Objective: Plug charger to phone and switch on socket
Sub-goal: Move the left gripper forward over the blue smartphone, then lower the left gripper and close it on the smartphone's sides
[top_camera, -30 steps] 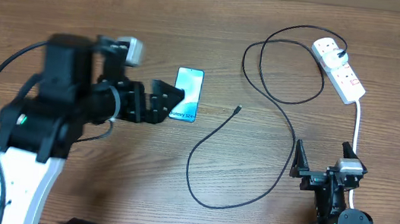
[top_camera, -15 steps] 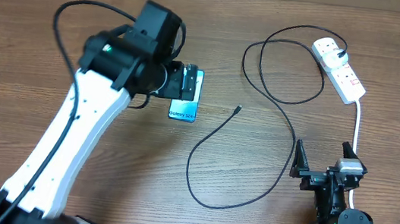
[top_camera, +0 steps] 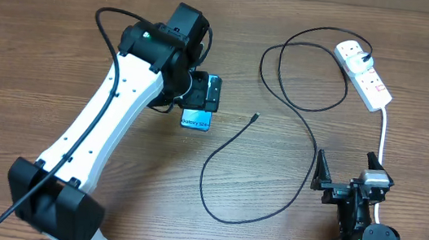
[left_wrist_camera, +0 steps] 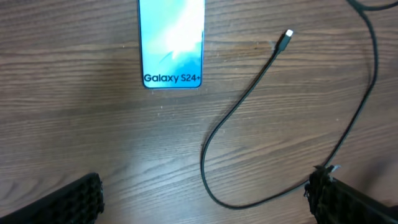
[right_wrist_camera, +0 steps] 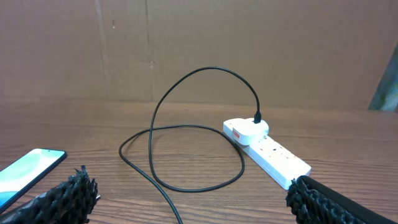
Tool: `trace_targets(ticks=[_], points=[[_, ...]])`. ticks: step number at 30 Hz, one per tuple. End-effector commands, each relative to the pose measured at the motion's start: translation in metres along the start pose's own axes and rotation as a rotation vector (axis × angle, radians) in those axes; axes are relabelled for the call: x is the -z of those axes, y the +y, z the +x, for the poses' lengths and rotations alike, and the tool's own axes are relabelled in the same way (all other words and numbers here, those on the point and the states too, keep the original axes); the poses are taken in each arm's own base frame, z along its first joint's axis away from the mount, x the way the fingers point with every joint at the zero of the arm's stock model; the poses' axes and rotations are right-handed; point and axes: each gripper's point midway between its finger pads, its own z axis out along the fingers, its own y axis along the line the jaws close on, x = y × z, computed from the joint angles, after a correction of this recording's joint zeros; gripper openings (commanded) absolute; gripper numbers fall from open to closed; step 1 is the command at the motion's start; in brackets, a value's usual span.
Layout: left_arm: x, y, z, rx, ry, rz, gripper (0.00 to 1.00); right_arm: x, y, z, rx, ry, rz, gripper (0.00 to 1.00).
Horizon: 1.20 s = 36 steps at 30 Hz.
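The phone (top_camera: 195,120) lies flat on the table left of centre, and only its lower end with the "Galaxy S24+" text shows in the overhead view. My left gripper (top_camera: 205,93) hovers open and empty over its upper part. In the left wrist view the phone (left_wrist_camera: 172,43) is at the top, with the open fingers (left_wrist_camera: 205,208) below it. The charger's black cable (top_camera: 231,151) loops across the table. Its small tip (top_camera: 257,117) lies free right of the phone, and its white plug head (top_camera: 352,51) sits in the socket (top_camera: 369,82). My right gripper (top_camera: 346,181) is open and empty near the front edge.
The socket's thick white cord (top_camera: 383,133) runs down the right side past my right gripper. In the right wrist view the socket (right_wrist_camera: 273,155) and a cable loop (right_wrist_camera: 186,149) lie ahead, with a brown cardboard wall (right_wrist_camera: 186,50) behind the table.
My left arm has moved down and slightly to the right, and its gripper now hangs over the phone's upper part. The right arm has not moved.
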Motion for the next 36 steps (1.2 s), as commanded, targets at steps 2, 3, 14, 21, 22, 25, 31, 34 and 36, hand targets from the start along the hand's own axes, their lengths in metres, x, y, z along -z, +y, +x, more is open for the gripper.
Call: trace_targets(ticks=[2,3,14,21,22,25,31,34,36], points=[[0.01,0.009,-0.011,0.028,0.01,-0.103,1.0,0.0,-0.003,0.002,0.005,-0.003,0.018,1.0],[0.012,0.014,-0.012,0.031,0.022,-0.139,1.0,0.0,-0.003,0.002,0.005,-0.003,0.018,1.0],[-0.018,0.006,-0.054,0.027,-0.029,-0.146,1.0,0.0,-0.003,0.002,0.005,-0.003,0.018,1.0],[-0.04,0.007,-0.058,0.016,0.004,-0.158,1.0,0.0,-0.003,0.002,0.005,-0.003,0.018,1.0],[-0.049,0.007,-0.06,0.019,0.015,-0.16,1.0,0.0,-0.003,0.002,0.005,-0.003,0.018,1.0],[-0.067,0.007,-0.065,0.02,0.031,-0.162,1.0,0.0,-0.003,0.002,0.005,-0.003,0.018,1.0],[-0.103,0.012,-0.066,0.016,0.089,-0.185,1.0,0.0,-0.003,0.002,0.005,-0.003,0.018,1.0],[-0.119,0.015,-0.067,-0.001,0.11,-0.195,1.0,0.0,-0.003,0.002,0.005,-0.003,0.018,1.0],[-0.129,0.016,-0.068,0.001,0.12,-0.2,1.0,0.0,-0.003,0.002,0.005,-0.003,0.018,1.0]])
